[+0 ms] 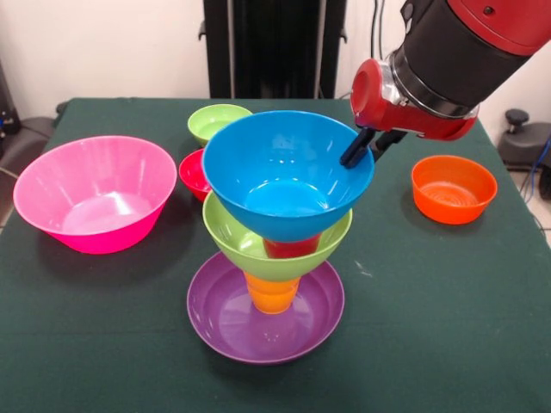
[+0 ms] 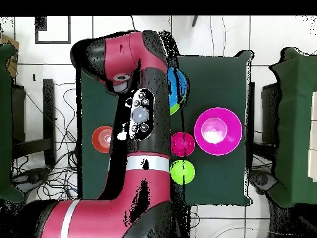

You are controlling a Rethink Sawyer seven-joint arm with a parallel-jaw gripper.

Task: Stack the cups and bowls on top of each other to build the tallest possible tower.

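Right now the gripper (image 1: 362, 147) is sitting at the blue bowl (image 1: 284, 172)'s 3 o'clock rim, dark fingers straddling the wall and looking barely parted, seemingly pinching it. Blue bowl is topping the tower (image 1: 269, 258), vertical axis, purple bowl (image 1: 215, 323) underneath.

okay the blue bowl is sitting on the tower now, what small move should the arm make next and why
Probably open the gripper first to let go of the blue bowl's rim, once the bowl is steady. It sits right at that rim, and the bowl tops the tower on a red cup, so a sideways nudge could tip it. Next could be the orange bowl.
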